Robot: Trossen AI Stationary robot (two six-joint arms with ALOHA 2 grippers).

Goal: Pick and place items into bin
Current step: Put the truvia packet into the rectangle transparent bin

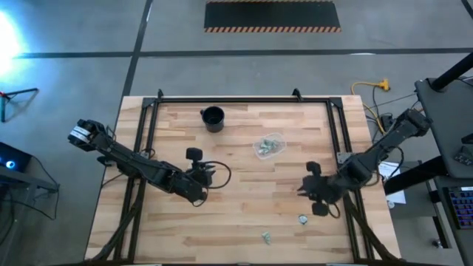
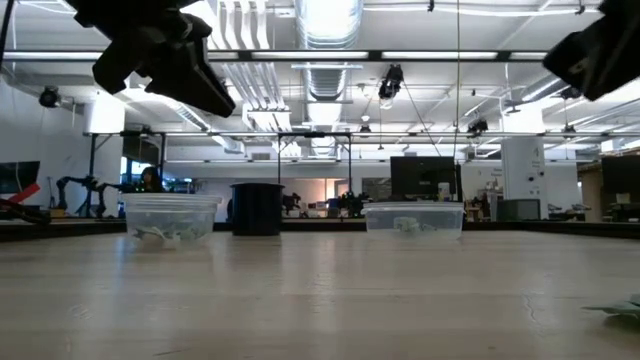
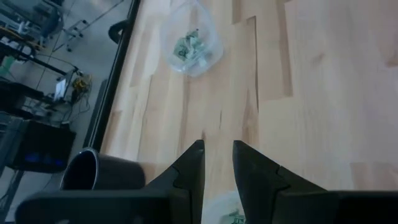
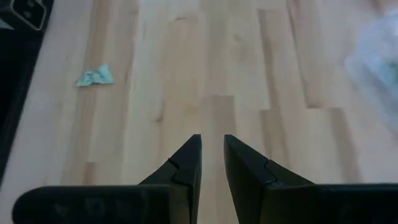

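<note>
Fingers: your right gripper [image 4: 211, 158] shows a narrow gap, holding nothing; your left gripper [image 3: 217, 165] likewise narrow and empty, hovering over a clear cup [image 3: 225, 211] with pieces inside. Loose items: one [image 1: 266, 236] at the high view's bottom centre, one [image 1: 303, 219] just below the right gripper, near the table's edge. Farther up: a second clear cup [image 1: 269, 145] holding more pieces, then the black cup [image 1: 213, 118]. Risk: these tiny flat pieces may skid or slip from nearly closed jaws; open wider first.
</note>
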